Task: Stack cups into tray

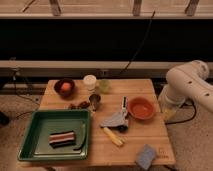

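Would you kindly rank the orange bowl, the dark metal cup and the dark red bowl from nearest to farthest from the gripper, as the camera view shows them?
The gripper appears to hang by the right edge of the table.
1. orange bowl, on the right side
2. dark metal cup, near the middle
3. dark red bowl, at the back left corner

The arm (189,82) is glossy white, with thick rounded segments and bulbous joints, its hand hidden low at right.

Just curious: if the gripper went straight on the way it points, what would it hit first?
The gripper hangs beside the table, at its right edge, pointing down; probably the floor first, though depth is unclear.
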